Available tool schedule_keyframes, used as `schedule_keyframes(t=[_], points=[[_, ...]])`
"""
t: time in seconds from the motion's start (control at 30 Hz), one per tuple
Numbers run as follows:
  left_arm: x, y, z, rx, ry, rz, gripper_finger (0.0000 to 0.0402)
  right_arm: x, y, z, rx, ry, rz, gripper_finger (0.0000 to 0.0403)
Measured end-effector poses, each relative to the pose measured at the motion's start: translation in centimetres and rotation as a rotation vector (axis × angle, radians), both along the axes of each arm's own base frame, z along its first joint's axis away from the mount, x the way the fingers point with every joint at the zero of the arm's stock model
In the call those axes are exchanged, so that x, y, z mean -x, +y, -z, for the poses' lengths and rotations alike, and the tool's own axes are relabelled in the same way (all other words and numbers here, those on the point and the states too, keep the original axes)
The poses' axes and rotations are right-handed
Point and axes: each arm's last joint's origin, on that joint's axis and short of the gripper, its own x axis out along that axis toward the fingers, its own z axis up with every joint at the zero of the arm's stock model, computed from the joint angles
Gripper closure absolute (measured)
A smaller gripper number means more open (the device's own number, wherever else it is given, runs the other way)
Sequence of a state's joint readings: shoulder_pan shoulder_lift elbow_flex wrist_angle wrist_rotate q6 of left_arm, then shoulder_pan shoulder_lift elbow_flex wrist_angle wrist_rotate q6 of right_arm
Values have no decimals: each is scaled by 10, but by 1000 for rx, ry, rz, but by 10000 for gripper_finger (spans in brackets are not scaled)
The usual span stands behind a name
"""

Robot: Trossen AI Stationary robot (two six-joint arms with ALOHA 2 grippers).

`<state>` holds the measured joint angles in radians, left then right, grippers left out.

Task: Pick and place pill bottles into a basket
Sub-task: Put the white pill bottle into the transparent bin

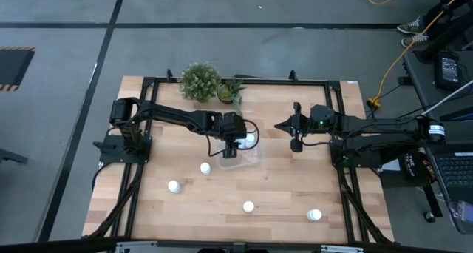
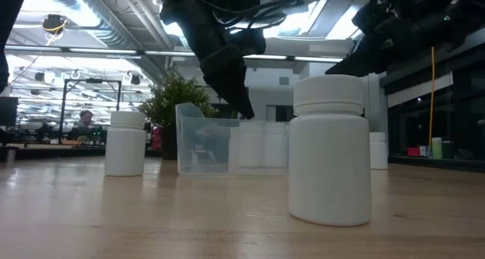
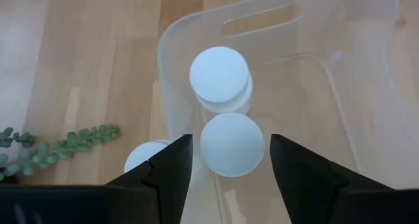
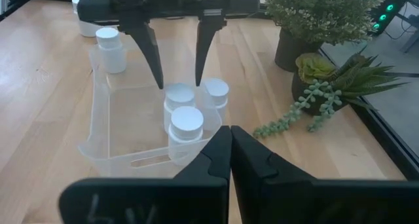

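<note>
The basket (image 4: 98, 129) is a clear shallow tray in the middle of the table (image 1: 295, 186), and two pill bottles stand in it (image 4: 186, 122) (image 4: 215, 90) (image 4: 179, 96). My left gripper (image 4: 178, 85) hangs open just over one of them; in the left wrist view its fingers (image 3: 163, 165) flank that bottle's cap (image 3: 231, 145) with small gaps. Loose bottles stand on the table in front of the basket (image 1: 205, 168) (image 1: 174, 186) (image 1: 249, 206) (image 1: 315, 215). My right gripper (image 1: 281, 125) waits shut to the right of the basket (image 1: 255, 158), above the table.
Two potted plants (image 1: 200, 81) (image 1: 230, 92) stand at the table's back edge, behind the basket. A trailing green sprig (image 4: 294, 112) lies on the wood beside them. A black frame (image 1: 340, 171) runs along the table's sides.
</note>
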<state>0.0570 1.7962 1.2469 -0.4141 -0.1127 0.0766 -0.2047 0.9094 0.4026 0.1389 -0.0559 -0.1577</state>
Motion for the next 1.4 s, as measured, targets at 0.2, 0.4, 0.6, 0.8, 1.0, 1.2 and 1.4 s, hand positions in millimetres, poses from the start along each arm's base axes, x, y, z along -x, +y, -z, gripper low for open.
schedule_keyframes(t=[0.2,0.4,0.6,0.8,1.0,1.2,1.4], points=[[-1,-8,0,-28,2,60,203,0,0,0,0,0,0,392],[4,-14,-15,-99,-23,96,203,0,0,-1,5,-12,0,392],[23,-19,-51,-126,-86,91,203,-1,0,-2,7,-19,0,392],[49,-19,-77,-123,-99,71,227,-1,0,-2,9,-19,-1,392],[83,-17,-65,-145,-88,-23,301,0,0,0,5,0,0,392],[116,-15,-54,-134,-234,-104,370,1,0,3,-6,31,2,392],[140,-16,-39,-101,-424,-93,398,1,0,3,1,37,0,392]])
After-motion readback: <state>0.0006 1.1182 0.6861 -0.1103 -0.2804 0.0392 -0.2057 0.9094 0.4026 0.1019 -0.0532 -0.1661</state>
